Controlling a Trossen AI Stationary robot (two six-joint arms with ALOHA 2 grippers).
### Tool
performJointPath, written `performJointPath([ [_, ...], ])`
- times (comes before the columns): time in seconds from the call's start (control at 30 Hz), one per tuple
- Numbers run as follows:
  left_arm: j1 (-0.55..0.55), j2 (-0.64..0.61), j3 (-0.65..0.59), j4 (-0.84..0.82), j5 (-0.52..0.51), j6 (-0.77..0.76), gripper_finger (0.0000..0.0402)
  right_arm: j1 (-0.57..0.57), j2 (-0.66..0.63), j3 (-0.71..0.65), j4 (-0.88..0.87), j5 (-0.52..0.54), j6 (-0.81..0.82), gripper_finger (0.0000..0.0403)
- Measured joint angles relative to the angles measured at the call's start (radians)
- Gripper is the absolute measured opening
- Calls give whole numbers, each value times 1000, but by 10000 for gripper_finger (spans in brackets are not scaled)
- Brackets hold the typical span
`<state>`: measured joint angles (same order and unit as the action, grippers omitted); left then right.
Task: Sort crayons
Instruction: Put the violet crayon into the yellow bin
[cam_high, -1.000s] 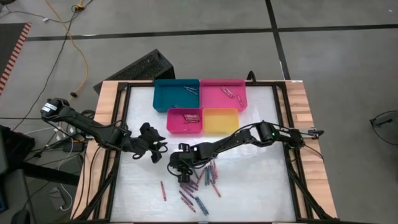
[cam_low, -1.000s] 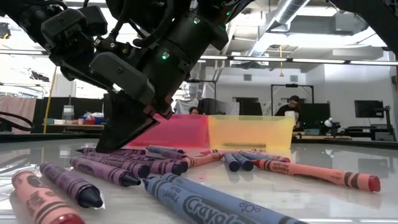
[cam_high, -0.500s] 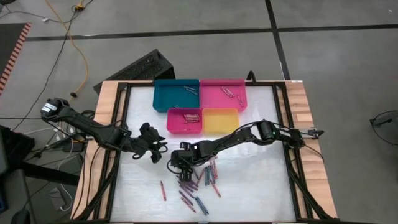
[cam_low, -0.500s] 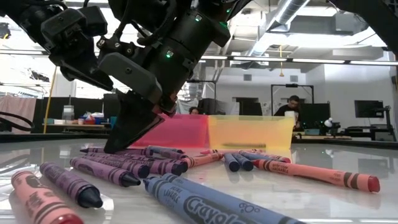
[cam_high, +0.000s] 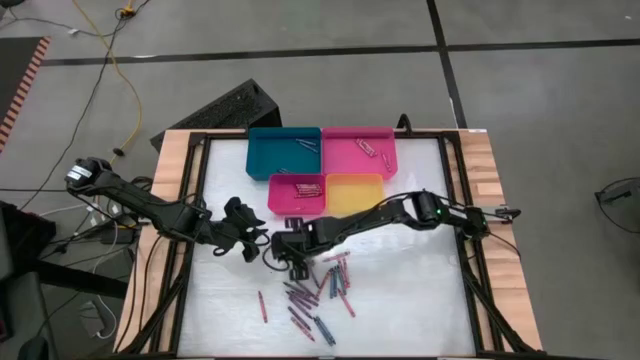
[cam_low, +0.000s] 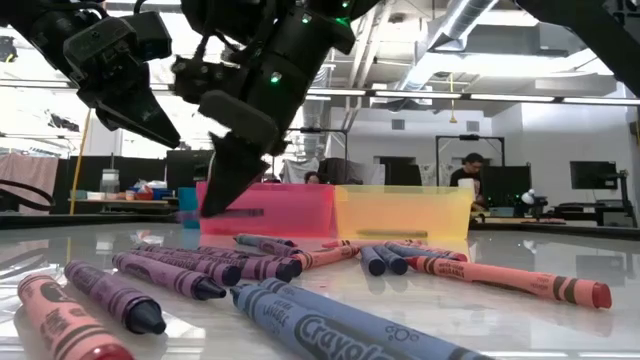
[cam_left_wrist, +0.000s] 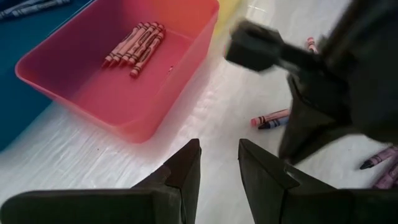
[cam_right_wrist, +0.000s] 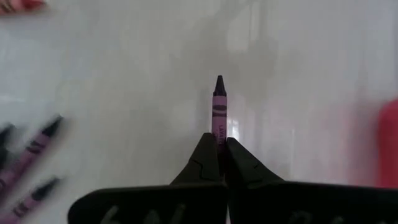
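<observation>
Many crayons (cam_high: 318, 290), purple, red and blue, lie loose on the white table near its front; in the low view they lie close by (cam_low: 200, 275). My right gripper (cam_high: 288, 256) hangs above the table, just left of the pile, shut on a purple crayon (cam_right_wrist: 219, 106). My left gripper (cam_high: 260, 240) waits beside it to the left, open with a narrow gap (cam_left_wrist: 217, 168) and nothing between its fingers. Red crayons (cam_left_wrist: 134, 46) lie in the small red-pink tray (cam_high: 297, 206). My right gripper pinches the purple crayon around its middle between its two fingertips. The fingers slant down from the table's right side, and the crayon lies about level across them, its dark tip (cam_right_wrist: 219, 83) leading. The crayon is lifted clear of the table.
Four trays stand at the far middle: a teal one (cam_high: 262, 152), a pink one (cam_high: 345, 160), the small red-pink one and a yellow one (cam_high: 355, 194). The table's left half is mostly bare white (cam_high: 215, 300). People sit in the room beyond (cam_low: 470, 170).
My right gripper has risen off the crayon pile and gone toward the table's far edge, rolling a little, and now carries one purple crayon clear of the table. The other crayons lie as before.
</observation>
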<state>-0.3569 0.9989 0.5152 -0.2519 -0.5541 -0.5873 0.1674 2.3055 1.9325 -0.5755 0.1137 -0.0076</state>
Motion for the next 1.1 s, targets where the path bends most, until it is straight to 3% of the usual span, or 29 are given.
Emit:
performJointPath([
  [0.63,0,-1,0,-27,-8,13,98,-180,-192,48,-260,16,-159,4],
  [0.83,0,-1,0,-24,-8,53,98,-270,-263,48,-391,76,-167,4],
  [1.1,0,-1,0,-4,-52,81,98,-326,-313,48,-640,72,-142,4],
])
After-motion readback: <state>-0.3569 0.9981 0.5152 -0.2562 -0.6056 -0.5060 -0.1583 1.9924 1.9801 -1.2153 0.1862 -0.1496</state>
